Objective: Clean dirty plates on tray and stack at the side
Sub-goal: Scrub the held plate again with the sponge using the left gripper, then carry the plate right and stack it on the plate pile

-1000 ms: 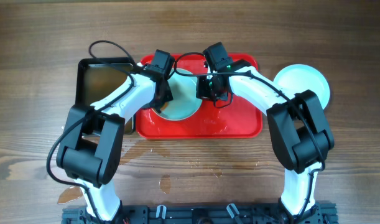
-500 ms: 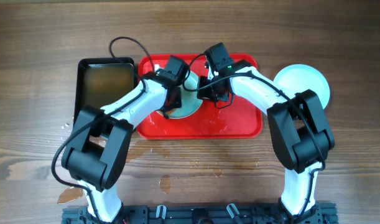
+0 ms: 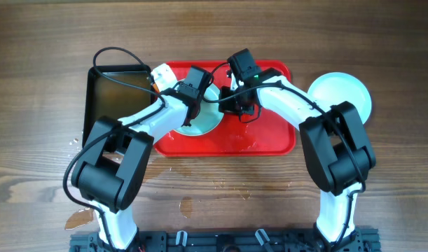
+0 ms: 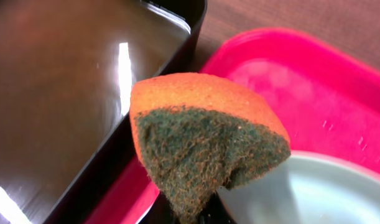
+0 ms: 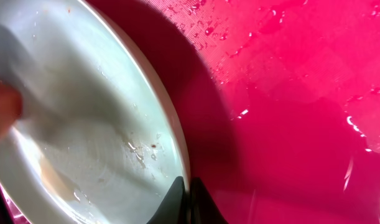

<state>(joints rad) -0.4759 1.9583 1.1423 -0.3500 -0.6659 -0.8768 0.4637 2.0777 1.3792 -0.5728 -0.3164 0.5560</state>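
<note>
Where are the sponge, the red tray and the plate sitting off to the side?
sponge [image 4: 202, 149], left wrist view, on its green scrubbing face.
red tray [image 3: 270, 140], overhead view, on its bare floor.
side plate [image 3: 343, 89], overhead view, on its pale middle.

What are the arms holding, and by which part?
Left fingers pinch the sponge by its lower tip; right fingers clamp the plate on the tray by its rim.
</note>
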